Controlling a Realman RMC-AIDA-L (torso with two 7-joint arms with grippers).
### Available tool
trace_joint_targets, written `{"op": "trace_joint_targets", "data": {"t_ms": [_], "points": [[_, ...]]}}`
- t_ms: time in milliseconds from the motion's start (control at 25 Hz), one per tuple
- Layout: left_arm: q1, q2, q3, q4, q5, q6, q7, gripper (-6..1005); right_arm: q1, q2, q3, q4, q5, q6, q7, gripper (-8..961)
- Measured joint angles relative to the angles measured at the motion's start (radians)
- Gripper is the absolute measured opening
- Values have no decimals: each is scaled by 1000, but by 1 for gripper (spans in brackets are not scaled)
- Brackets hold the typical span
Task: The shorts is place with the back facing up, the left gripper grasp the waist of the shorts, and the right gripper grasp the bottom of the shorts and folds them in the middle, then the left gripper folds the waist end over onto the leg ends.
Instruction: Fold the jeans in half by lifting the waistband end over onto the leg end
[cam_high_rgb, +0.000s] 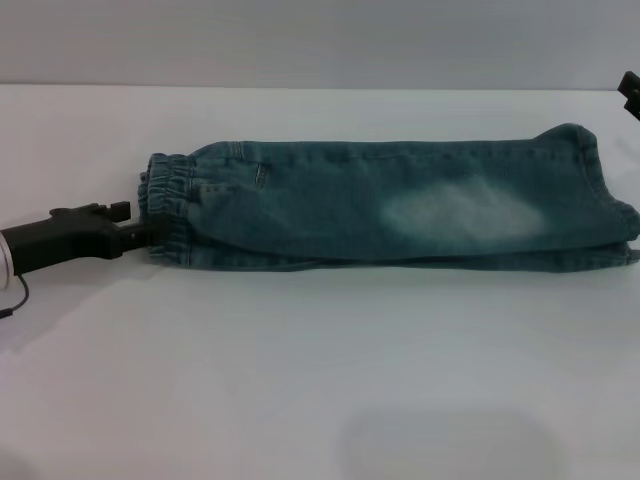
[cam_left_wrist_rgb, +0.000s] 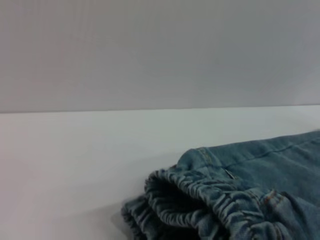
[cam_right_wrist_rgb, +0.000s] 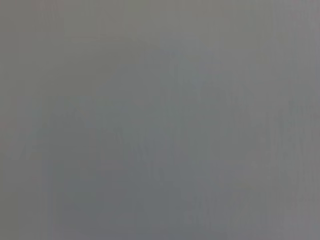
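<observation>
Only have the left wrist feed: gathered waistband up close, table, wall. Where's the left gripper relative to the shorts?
Observer: Head view puts the left gripper up against the waistband's near corner, at the left end of the shorts.
Operator: Shorts folded lengthwise?
Observer: Yes, doubled into one long strip across the table, leg ends on the right.
Operator: Right gripper?
Observer: Only a sliver of the right gripper shows at the head view's far right edge, off the fabric, beyond the leg ends.
</observation>
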Motion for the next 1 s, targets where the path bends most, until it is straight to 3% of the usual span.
{"op": "trace_joint_targets", "data": {"t_ms": [240,1000], "points": [[-1,4,35,-1,17,20,-43,706,7,-1,-1,0,0,4,-4,568],[-3,-33,38,7,24,36,-44,731,1,-1,-1,0,0,-1,-6,568]]}}
